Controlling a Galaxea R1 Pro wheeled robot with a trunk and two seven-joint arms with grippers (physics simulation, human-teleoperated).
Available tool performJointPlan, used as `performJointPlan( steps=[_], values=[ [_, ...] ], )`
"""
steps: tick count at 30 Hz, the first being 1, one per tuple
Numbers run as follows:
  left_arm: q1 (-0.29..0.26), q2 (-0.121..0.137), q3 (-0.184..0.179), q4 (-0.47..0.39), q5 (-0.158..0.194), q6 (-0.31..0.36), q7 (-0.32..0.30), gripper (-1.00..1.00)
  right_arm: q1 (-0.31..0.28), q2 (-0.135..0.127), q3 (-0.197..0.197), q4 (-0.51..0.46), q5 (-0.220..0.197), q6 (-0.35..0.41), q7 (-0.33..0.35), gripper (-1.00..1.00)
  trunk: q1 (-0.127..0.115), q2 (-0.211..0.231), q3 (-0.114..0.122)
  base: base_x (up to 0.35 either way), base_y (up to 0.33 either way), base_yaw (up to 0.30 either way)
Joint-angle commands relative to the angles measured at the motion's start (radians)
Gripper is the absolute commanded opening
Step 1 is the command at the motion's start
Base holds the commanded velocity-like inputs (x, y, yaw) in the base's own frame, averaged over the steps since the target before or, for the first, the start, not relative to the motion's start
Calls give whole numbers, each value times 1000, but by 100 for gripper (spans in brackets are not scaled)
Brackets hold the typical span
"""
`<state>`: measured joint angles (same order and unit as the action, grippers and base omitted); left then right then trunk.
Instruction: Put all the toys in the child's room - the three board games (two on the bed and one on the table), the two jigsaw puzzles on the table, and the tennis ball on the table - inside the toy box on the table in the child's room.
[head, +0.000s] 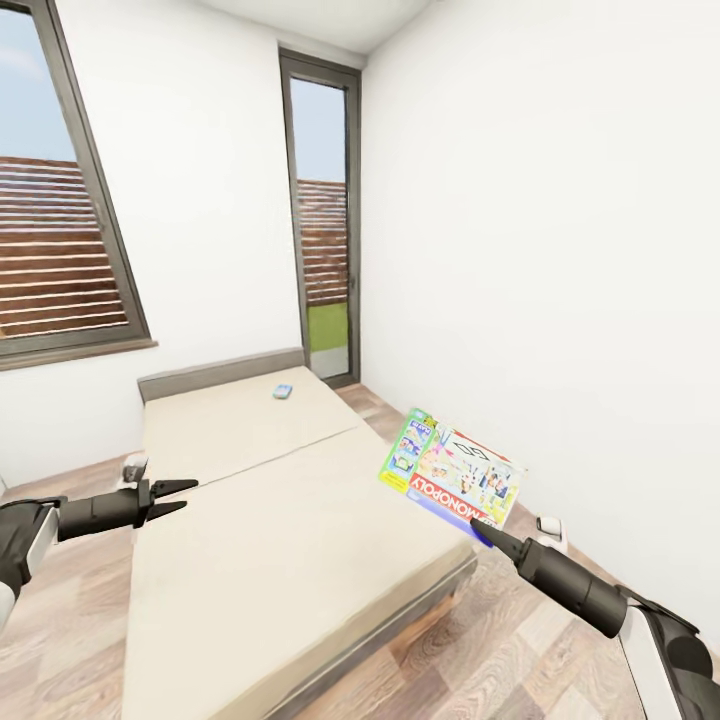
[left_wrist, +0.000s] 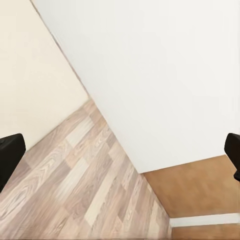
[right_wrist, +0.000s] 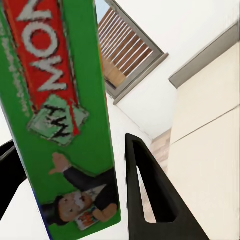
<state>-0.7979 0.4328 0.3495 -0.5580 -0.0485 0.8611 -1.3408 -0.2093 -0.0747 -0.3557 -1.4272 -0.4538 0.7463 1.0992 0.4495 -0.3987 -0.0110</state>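
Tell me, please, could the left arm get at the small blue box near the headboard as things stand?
Probably not without moving closer: the left gripper, open, hangs at the bed's near side, the blue box far up the mattress, though nothing lies between them.

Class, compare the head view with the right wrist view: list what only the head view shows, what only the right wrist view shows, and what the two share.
Head view alone: the small blue box lying near the headboard, the left gripper open over the bed's edge, the tall narrow window, and the wood floor around the bed.

Right wrist view alone: the Monopoly box's green edge close up, with its cartoon man printed on it.

Both: the Monopoly box, held by the right gripper, the beige bed, the grey headboard, the slatted window, and the white wall.
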Motion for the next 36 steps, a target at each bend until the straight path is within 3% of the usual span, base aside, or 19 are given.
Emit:
performJointPlan(
  steps=[1,17,36],
  values=[
    [-1,0,3,0,-5,10,-6,100,-1,0,0,0,-5,7,1,-100,1,-1,0,0,0,-257],
    [0,-2,4,0,-5,12,-4,100,-1,1,0,0,-5,7,1,-100,1,-1,13,-9,0,-257],
    [0,-2,4,0,-5,12,-3,100,-1,1,0,0,-5,6,1,-100,1,-1,28,-113,0,-257]
  ],
)
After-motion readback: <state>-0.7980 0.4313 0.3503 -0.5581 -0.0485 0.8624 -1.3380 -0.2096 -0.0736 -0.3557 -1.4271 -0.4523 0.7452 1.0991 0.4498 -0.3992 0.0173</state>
